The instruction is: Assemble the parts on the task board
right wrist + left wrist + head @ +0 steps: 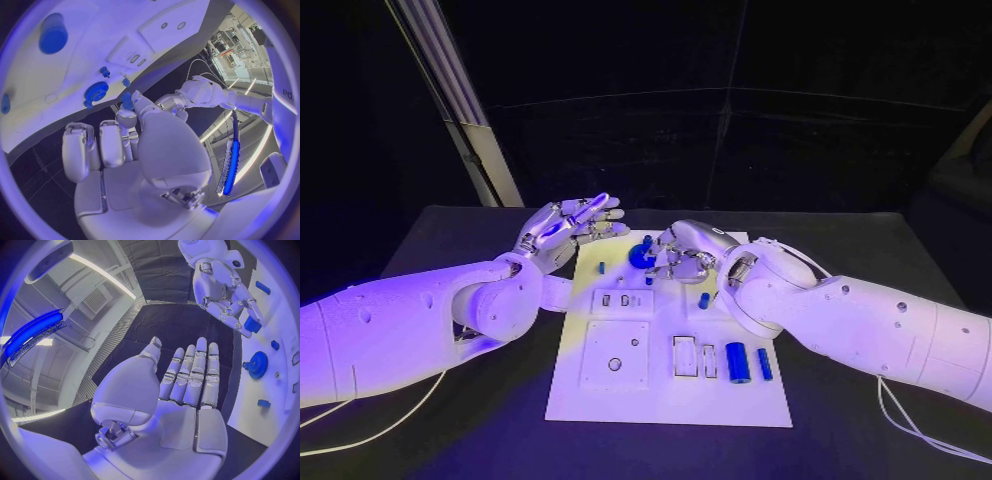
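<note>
The right hand [687, 252] hovers curled over the task board [668, 400], apparently pinching a small blue part [252, 324]; the blue gear [643, 254] sits just beside it. The left hand [568, 228] is open, farther off.

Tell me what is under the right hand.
Under the right hand lies the far end of the task board, with a blue gear beside the fingers. Whatever lies directly beneath the palm is covered.

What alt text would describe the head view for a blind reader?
The right robot hand reaches down beside a blue gear at the far end of the white task board. The left robot hand hovers open, palm sideways, beside the board.
</note>
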Controlling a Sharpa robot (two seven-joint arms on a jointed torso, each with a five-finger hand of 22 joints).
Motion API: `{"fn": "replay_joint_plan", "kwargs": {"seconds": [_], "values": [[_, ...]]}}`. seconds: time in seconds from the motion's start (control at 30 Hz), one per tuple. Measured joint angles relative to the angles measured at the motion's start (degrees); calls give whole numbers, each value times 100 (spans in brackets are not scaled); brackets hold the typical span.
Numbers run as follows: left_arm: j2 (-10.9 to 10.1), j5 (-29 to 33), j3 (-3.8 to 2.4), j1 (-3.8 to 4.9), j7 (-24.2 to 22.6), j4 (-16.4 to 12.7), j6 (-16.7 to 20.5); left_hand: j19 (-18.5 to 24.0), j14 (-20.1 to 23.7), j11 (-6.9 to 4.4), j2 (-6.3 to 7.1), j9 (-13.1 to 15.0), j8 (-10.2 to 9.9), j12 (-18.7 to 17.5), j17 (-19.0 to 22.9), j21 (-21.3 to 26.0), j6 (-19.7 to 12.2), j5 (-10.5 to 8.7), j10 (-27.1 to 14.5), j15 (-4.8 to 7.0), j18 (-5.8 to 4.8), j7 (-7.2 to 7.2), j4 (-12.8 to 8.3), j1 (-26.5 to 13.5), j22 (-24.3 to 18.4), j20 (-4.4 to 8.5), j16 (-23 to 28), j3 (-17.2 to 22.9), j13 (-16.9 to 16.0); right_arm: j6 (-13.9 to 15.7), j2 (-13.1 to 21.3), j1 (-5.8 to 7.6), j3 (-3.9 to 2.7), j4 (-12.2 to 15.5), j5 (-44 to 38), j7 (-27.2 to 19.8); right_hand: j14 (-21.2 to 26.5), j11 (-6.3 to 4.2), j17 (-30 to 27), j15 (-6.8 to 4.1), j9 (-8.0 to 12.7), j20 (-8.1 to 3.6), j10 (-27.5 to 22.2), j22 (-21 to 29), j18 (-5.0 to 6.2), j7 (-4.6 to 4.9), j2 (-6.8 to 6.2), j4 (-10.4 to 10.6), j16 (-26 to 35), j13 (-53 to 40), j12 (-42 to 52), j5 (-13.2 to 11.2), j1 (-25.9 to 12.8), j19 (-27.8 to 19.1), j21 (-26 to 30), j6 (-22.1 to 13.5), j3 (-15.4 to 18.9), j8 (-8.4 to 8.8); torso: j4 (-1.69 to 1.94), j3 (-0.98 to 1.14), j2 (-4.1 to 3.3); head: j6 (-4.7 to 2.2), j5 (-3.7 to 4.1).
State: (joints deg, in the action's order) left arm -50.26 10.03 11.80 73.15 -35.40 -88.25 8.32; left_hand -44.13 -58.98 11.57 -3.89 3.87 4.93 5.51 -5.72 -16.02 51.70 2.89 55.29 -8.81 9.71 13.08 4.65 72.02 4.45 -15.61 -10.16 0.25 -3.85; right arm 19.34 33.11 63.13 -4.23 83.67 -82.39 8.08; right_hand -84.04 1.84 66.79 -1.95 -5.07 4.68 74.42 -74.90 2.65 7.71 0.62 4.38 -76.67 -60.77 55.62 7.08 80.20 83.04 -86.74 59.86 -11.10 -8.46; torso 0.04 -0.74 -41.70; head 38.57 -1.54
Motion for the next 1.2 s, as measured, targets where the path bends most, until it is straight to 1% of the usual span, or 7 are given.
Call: {"fn": "replay_joint_plan", "kwargs": {"seconds": [0.17, 0.2, 0.37, 0.57, 0.7, 0.93, 1.2], "values": [[4, 16, 0, 4, -29, 8, 43, 0, 0, 0, 0, 0, 0, 0, 0, 0, 0, 0, 0, 0, 0, 0, 0, 0, -5, 0, 0, 0, 0, -109, -209, -7, 114, -92, -271, 164, 0, 0, 0, 0, 0, 0, 0, 0, 0, 0, 0, 0, 0, 27, -38, -4, 0, 0, 0, 0, 0, 3, 0, 4, -4, 25, -36], [5, 21, 1, 5, -34, 10, 51, 0, 0, 0, -22, 0, 0, 0, 0, 0, 0, 0, 0, 0, 0, 0, 0, 22, -5, 0, 0, 0, 0, -126, -244, -8, 129, -109, -314, 188, 0, 0, 0, 0, 0, 0, 0, 0, 0, 0, 0, -4, 0, 27, -38, 17, 0, 0, 0, 0, -4, 3, -1, 7, -5, 32, -42], [15, 41, 1, 8, -61, 18, 86, 0, 0, 0, -23, 0, 0, 0, 0, 0, 0, 0, 0, 0, 0, 0, 0, 23, -4, 0, 0, 0, 0, -203, -380, -12, 191, -178, -490, 272, 0, 0, 0, 0, -1, 0, 0, 0, 0, 0, -1, -20, 0, 35, -38, 25, 0, 0, 0, 0, -19, 4, -2, 14, -10, 60, -65], [28, 63, 1, 8, -82, 28, 110, 0, 0, 0, -23, 0, 0, 0, 0, 0, 0, 0, 0, 0, 0, 0, 0, 23, -4, 0, 0, 0, 0, -280, -491, -17, 259, -238, -653, 332, 0, 1, 1, 1, -1, 0, 0, 0, 0, -12, -32, -20, 0, 39, -52, 26, -31, 0, 0, 10, -19, -1, -2, 16, -11, 85, -85], [34, 71, 1, 9, -89, 36, 119, 0, 0, 0, -23, 0, 0, 0, 0, 0, 0, 0, 0, 0, 0, 0, 0, 23, -4, 0, 0, 0, 0, -327, -540, -17, 335, -263, -733, 351, 0, 1, 1, 1, -1, 0, 0, 0, 0, -16, -42, -21, 0, 52, -67, 46, -40, 0, 0, 14, -19, -3, -3, 16, -10, 98, -109], [46, 82, 1, 9, -92, 42, 124, 0, 0, 0, -23, 0, 0, 1, 0, 0, 0, 0, 0, 0, 0, 0, -16, 23, -4, 0, 0, -16, 0, -415, -610, -49, 371, -363, -823, 369, 0, -21, 1, 1, 4, 0, -23, 0, 0, -12, -47, -23, 0, 71, -105, 46, -45, 0, 0, 26, -44, -2, -4, 16, -3, 120, -118], [49, 89, 0, 10, -93, 48, 124, 0, 0, 0, -23, 0, 0, 1, 1, 0, 0, 0, 0, 0, 0, 0, -16, 23, -3, 0, 8, -16, 0, -457, -645, -69, 376, -402, -867, 366, 0, -21, 1, 1, 5, -20, -22, 0, 0, -7, -63, -19, 0, 73, -105, 46, -61, -20, 0, 32, -50, 2, -10, 16, -3, 142, -151]]}}
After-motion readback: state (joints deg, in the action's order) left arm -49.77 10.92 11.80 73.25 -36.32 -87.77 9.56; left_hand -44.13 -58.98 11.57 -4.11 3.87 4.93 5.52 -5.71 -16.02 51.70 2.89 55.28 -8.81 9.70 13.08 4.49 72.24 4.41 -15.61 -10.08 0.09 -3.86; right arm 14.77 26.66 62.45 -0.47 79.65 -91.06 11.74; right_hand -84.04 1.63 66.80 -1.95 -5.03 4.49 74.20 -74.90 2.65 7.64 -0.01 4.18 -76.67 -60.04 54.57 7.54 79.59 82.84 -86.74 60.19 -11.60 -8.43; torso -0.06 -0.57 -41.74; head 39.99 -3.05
